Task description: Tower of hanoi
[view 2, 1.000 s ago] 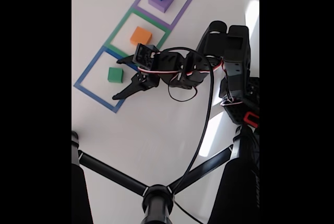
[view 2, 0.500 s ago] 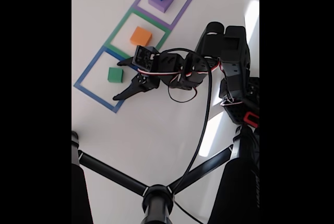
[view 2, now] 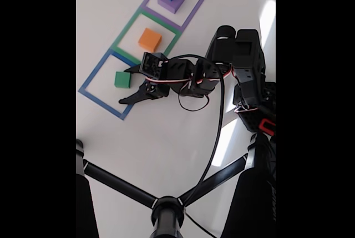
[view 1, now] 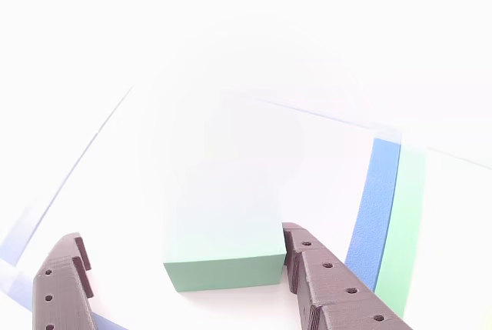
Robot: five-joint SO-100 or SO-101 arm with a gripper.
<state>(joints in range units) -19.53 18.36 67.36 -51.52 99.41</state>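
My claw (view 2: 128, 84) spread wide, fingers either side of green cube (view 2: 122, 79), cube inside blue tape square (view 2: 94, 77), not gripped

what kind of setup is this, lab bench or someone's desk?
Likely a hobby or lab tabletop rig, though the room itself can't be seen. A plain white table carries three taped squares holding coloured blocks, such as the green block. A small black arm reaches over it with its claw, and a black tripod stands in front.
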